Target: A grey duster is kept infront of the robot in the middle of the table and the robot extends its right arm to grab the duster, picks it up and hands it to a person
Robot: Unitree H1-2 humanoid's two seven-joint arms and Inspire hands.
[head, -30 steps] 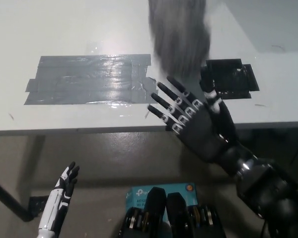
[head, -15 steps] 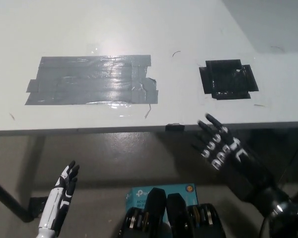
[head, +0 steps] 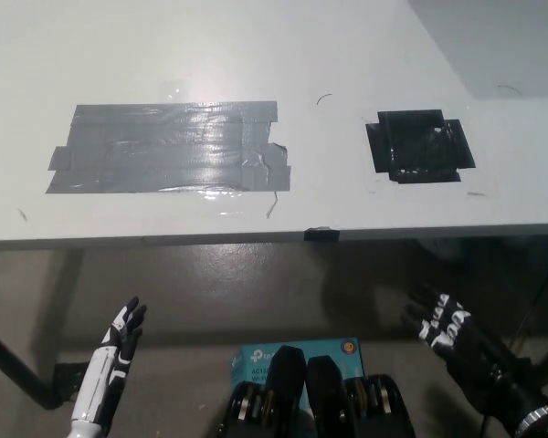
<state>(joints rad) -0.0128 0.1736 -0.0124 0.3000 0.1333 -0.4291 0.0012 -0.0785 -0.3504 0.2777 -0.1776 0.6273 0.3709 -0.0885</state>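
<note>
No grey duster shows anywhere in the head view. My black right hand (head: 447, 330) hangs below the table's front edge at the lower right, open, fingers spread and holding nothing. My white left hand (head: 119, 347) rests low at the lower left, also below the table, open and empty.
The white table (head: 256, 55) carries a large patch of grey tape (head: 169, 146) left of centre and a smaller black tape patch (head: 420, 146) to the right. A teal box (head: 297, 351) lies on the floor under the table edge. A dark table leg (head: 14, 365) runs at the lower left.
The grey duster at the top a second ago has left the picture. My right hand has dropped from the table's edge down and to the right, below the table. The left hand stayed still.
</note>
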